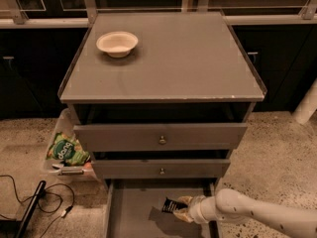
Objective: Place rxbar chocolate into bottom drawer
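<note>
A: Arm pose?

B: Arm [262, 216] comes in from the lower right and lies nearly level. The forearm reaches left across the right side of the pulled-out bottom drawer [130, 213].

A: Gripper?

B: Gripper [181, 208] is at the arm's left end, low over the drawer floor. Its fingers [185, 201] are clamped on the right end of the bar [171, 205]. The bar is black, tilted, and sticks out to the left (a shadow lies on the floor beneath it, so it looks clear of the floor).

A: Surroundings, left to right?

B: Cable [52, 202] on the ground at far left. Green bag [67, 150] in a bin [63, 120] just beside the cabinet. Bowl [117, 43] on the cabinet top [198, 58], back left. Two knobbed drawers [124, 137] are stacked above the bottom one.
</note>
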